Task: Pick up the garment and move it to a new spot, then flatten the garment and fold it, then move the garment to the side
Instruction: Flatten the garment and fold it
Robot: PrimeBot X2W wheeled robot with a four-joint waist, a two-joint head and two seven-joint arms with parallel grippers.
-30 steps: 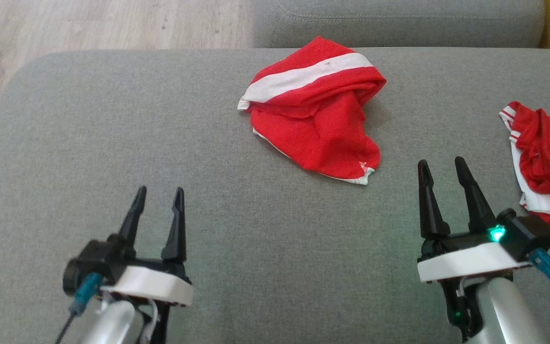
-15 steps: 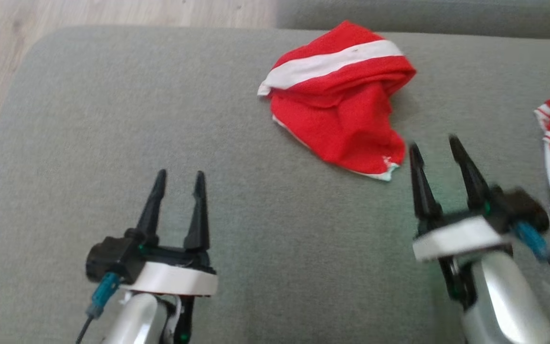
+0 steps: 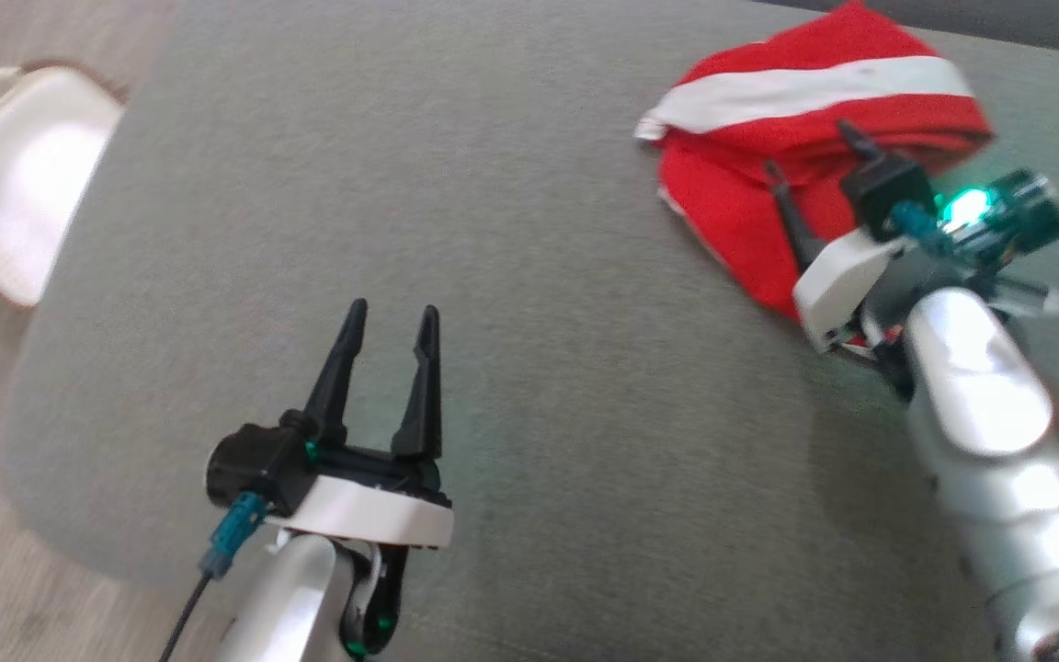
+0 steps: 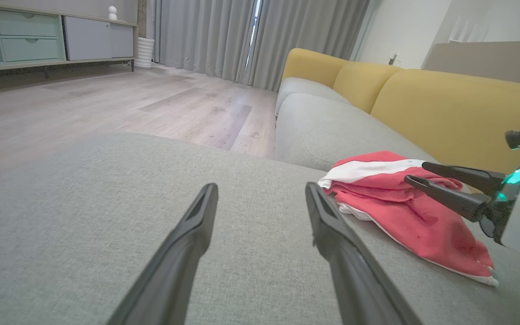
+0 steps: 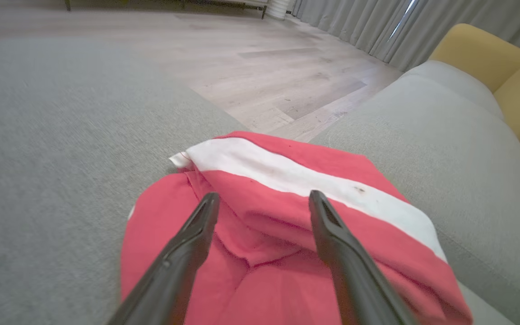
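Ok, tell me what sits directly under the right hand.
The crumpled red garment lies under the open right hand, spread on the grey cushion. Whatever is beneath the garment's folds is covered and cannot be seen.

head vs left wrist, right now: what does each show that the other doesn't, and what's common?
Head, not left wrist: a white object on the floor past the cushion's corner, and the right arm's silver forearm.
Left wrist, not head: the yellow sofa back, grey curtains and a cabinet.
Both: the grey cushion, the red garment with its white stripe, the open right gripper over it, and the open left gripper apart from it.
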